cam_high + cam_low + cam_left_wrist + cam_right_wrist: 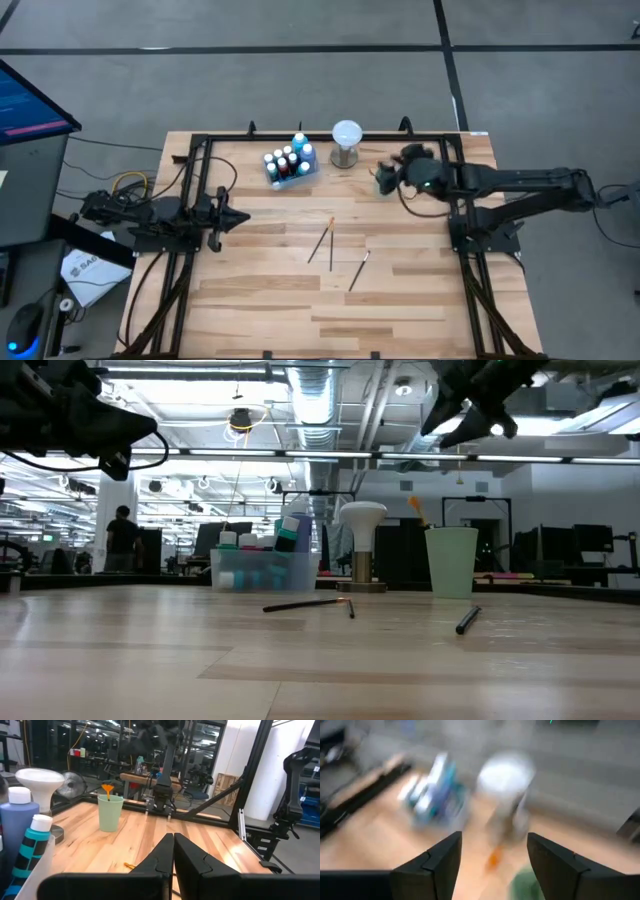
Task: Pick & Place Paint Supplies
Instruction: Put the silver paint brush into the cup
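paint brushes (331, 243) are seen lying loose near the table's middle, three in all, not yet gathered. at twelve o'clock the paint bottles (289, 160) are kept upright in a clear bin (285, 180). at one o'clock the right gripper (385, 178) is held spread and empty above a green cup (451, 561), likely a brush's drop spot. at nine o'clock the left gripper (238, 217) is parked, pinched closed.
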You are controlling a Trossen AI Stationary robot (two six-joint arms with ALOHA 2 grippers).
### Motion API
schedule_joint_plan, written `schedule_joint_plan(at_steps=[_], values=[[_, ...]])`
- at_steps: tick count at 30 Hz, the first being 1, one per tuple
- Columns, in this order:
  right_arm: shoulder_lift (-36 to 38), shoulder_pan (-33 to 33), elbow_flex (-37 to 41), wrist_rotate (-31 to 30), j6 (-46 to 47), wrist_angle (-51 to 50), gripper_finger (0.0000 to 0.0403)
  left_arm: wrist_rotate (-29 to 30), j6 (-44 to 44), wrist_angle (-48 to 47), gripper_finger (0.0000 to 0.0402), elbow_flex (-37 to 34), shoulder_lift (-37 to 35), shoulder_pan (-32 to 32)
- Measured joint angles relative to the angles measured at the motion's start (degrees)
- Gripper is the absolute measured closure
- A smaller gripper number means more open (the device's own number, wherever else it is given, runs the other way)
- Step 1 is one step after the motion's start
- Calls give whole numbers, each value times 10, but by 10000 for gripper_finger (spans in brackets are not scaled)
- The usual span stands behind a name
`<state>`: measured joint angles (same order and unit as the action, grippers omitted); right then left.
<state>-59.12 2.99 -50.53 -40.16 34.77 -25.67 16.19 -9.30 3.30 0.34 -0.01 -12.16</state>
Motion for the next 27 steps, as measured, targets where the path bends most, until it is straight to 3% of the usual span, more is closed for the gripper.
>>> schedule_joint_plan(at_steps=[5, 8, 12, 17, 27], values=[[-92, -62, -87, 182, 210, -173, 199, 0, 0, 0, 396, 0, 0, 0], [-160, -114, -109, 247, 320, -239, 208, 0, 0, 0, 396, 0, 0, 0], [-237, -179, -118, 269, 488, -292, 203, 0, 0, -1, 396, 0, 0, 1], [-309, -222, -119, 269, 663, -271, 173, 0, 0, -1, 396, 0, 0, 1], [-406, -185, -119, 288, 703, -193, 156, 1, 0, 0, 396, 0, 0, 1]])
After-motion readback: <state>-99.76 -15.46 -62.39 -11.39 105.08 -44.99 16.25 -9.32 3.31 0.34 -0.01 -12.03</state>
